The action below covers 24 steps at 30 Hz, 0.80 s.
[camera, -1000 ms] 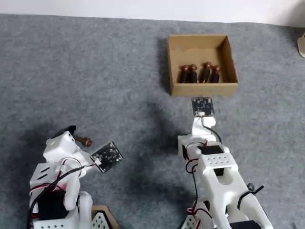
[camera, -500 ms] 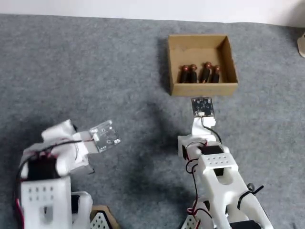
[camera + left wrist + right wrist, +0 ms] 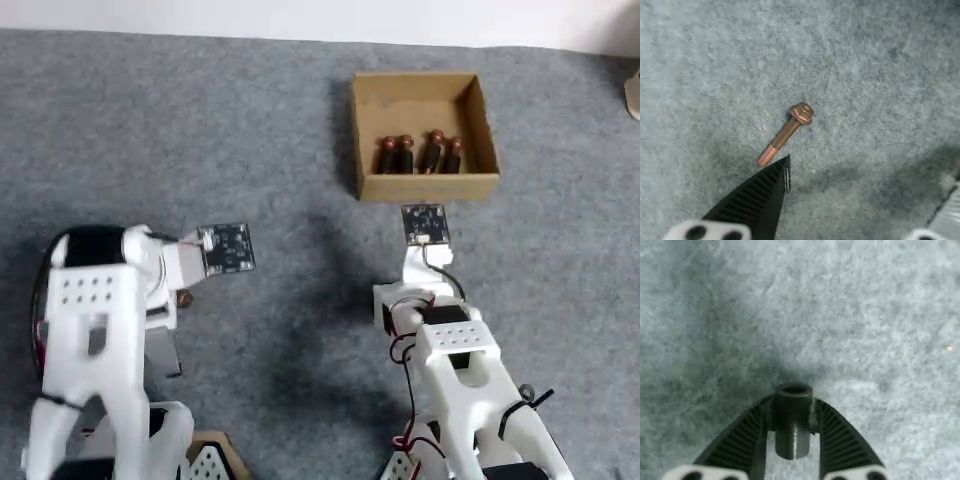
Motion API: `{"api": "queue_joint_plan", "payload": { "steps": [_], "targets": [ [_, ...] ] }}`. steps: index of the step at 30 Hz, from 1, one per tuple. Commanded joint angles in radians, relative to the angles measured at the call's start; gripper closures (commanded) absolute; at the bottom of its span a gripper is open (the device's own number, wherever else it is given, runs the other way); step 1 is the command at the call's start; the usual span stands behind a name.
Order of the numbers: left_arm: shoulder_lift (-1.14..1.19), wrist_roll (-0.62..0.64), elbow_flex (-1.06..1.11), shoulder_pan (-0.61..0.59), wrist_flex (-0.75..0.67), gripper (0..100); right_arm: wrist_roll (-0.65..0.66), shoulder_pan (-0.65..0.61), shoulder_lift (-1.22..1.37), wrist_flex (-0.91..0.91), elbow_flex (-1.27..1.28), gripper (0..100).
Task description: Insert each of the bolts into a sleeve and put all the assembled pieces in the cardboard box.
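A copper bolt [image 3: 786, 134] lies flat on the grey carpet, its head also peeking out beside the left arm [image 3: 184, 298]. My left gripper [image 3: 867, 177] hangs open above it, the black fingertip [image 3: 782, 167] just short of the bolt's threaded end. My right gripper [image 3: 792, 402] is shut on an upright black sleeve [image 3: 792, 425], held over the carpet just in front of the cardboard box [image 3: 425, 186]. Several assembled pieces [image 3: 420, 153] lie side by side inside the box.
The right arm [image 3: 445, 345] stretches from the near edge toward the box. A cardboard scrap [image 3: 215, 450] lies near the left arm's base. A pale object [image 3: 632, 95] sits at the far right edge. Bare carpet spreads between the arms.
The left arm has swung over the bolt, its wrist board moving away from the near edge. The right arm and its sleeve have stayed still.
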Motion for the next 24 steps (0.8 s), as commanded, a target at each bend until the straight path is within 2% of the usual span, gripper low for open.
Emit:
{"api": "queue_joint_plan", "payload": {
  "steps": [1,7,21,24],
  "targets": [
    [0.094,-0.328,-0.096,-0.036,0.011,56,-0.002,-0.004,-0.024,-0.016,-0.004,99.3],
    [0.255,-0.350,-0.139,-0.050,-0.029,56,-0.002,-0.004,-0.024,-0.016,-0.004,99.3],
    [0.486,-0.354,-0.143,-0.030,-0.249,56,-0.002,-0.005,-0.024,-0.016,-0.004,99.3],
    [0.530,-0.408,-0.142,-0.033,-0.276,56,-0.002,-0.005,-0.024,-0.016,-0.004,99.3]
  ]
}}
